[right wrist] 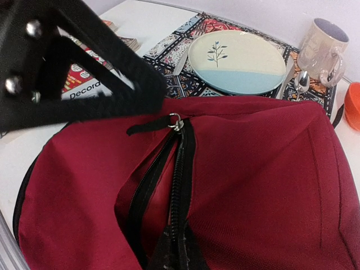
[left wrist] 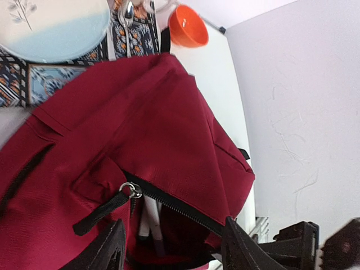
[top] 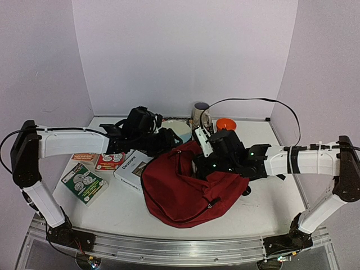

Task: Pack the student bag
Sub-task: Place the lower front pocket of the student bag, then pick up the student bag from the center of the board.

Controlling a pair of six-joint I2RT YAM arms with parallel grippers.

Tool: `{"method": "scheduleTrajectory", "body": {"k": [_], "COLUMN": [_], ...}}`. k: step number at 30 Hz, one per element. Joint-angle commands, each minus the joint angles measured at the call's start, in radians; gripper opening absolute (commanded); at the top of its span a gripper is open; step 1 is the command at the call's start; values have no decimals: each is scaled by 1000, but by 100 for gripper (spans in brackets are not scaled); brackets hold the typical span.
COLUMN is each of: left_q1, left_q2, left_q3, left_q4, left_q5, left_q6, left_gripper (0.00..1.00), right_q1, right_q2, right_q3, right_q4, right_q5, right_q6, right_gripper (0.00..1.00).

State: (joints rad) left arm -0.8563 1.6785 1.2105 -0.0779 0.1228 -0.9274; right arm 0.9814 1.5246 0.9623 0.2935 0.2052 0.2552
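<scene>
**A:** Along the left edge of the worktop [top: 118, 211] a green book [top: 84, 183], a red booklet [top: 110, 161] and a white box [top: 130, 170] lie unpacked. Any worry there?

**B:** Only the box. It sits right against the bag [top: 188, 194], which slumps mid-worktop, toward the near edge. A hard tug on the bag could shove the box aside.

**A:** And the left claw [left wrist: 175, 250]?

**B:** Its jaws stand well apart over the bag's open mouth, holding nothing. What look like pens [left wrist: 147, 216] stand inside the mouth, just beyond the claw. The zip pull [left wrist: 130, 190] and its black tab hang just beside one finger. If the claw comes away crooked, I'd expect it to hook that tab and drag the bag along.

**A:** The right claw [right wrist: 169, 256]?

**B:** It is pinched shut, seemingly on the zip edge at the mouth, and propping it open. The cloth is soft. If that pinch slips, the mouth would probably fold closed and the next book would meet fabric instead of the opening.

**A:** Anything farther right?

**B:** The plate [right wrist: 236, 62], mug [right wrist: 320, 48] and orange bowl [top: 226, 124] sit close behind the bag, toward the far edge. Pulling the bag that way risks riding it into the crockery.
</scene>
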Motion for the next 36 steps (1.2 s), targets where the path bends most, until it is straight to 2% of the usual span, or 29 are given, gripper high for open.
{"method": "scheduleTrajectory", "body": {"k": [1,12,23,30,36], "left_q1": [52,131,140,140,142], "left_q2": [-59,76,118,135,164], "left_q3": [-20,43,55,50,67], "left_q4": [-97,-182,-193,-206,-222], "left_q5": [-82,-13,66,59,67], "left_q6": [119,255,297,313,336], "left_gripper": [61,64,61,60,61], "right_q1": [11,11,13,12,13], "right_q2": [14,35,4,67,152], "right_q3": [38,64,202,328,411], "right_q4": [24,-54,-195,-280,-325], "right_q5": [-3,-18,-54,-21,-68], "right_q6": [9,-1,-78,-150,-165], "right_gripper": [2,11,39,48,50]}}
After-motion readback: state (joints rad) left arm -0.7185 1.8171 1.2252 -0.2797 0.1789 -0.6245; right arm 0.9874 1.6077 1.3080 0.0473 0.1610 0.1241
